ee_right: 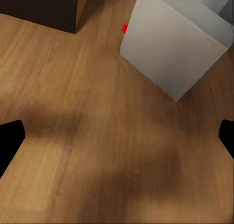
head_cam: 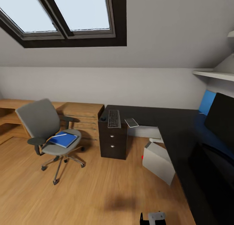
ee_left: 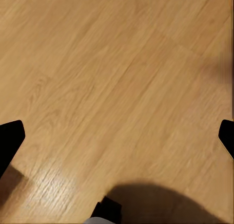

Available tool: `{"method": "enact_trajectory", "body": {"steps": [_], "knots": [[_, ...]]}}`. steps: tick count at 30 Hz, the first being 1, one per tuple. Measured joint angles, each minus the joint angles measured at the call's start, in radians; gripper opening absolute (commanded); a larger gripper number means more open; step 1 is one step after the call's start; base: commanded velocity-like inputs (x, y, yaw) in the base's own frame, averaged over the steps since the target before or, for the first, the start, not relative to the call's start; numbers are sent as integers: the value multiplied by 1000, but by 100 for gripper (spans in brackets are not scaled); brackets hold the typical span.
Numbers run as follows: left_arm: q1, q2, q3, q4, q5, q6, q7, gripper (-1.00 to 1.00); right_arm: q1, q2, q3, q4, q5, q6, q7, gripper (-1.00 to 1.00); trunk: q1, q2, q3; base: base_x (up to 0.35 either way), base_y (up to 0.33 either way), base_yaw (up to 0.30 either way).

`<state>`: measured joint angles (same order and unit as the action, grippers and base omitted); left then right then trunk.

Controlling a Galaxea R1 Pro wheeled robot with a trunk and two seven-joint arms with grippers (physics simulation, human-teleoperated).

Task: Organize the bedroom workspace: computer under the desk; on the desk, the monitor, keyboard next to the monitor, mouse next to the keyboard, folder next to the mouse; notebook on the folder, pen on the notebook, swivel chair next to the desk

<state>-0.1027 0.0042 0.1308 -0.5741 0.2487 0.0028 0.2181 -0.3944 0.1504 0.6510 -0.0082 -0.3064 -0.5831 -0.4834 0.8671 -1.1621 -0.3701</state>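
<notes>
A grey swivel chair (head_cam: 41,124) stands on the wood floor at the left, away from the desk, with a blue folder (head_cam: 63,139) on its seat and a thin pen (head_cam: 60,134) along the folder's far edge. The black desk (head_cam: 169,120) runs from centre to right. A keyboard (head_cam: 114,118) lies on its left end with a dark mouse (head_cam: 103,118) beside it and a light notebook (head_cam: 131,122) to the right. The black monitor (head_cam: 221,119) stands at the right. The pale computer tower (head_cam: 158,161) (ee_right: 173,44) sits tilted on the floor beneath. My left gripper (ee_left: 117,136) and right gripper (ee_right: 117,141) hang open over bare floor.
A dark drawer unit (head_cam: 112,140) (ee_right: 39,7) supports the desk's left end. A low wooden cabinet (head_cam: 81,116) runs along the back wall behind the chair. A skylight (head_cam: 65,13) sits in the sloped ceiling, and a shelf (head_cam: 214,74) hangs at the right. Open wood floor (head_cam: 97,192) lies ahead.
</notes>
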Motion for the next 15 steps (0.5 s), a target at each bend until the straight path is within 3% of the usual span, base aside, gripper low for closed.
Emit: {"method": "enact_trajectory", "body": {"steps": [15], "knots": [[0,0,-1,14,0,0,0,100,0,-3,-6,-5,-5,3,5,100,0,0,0,311,199,-263]]}}
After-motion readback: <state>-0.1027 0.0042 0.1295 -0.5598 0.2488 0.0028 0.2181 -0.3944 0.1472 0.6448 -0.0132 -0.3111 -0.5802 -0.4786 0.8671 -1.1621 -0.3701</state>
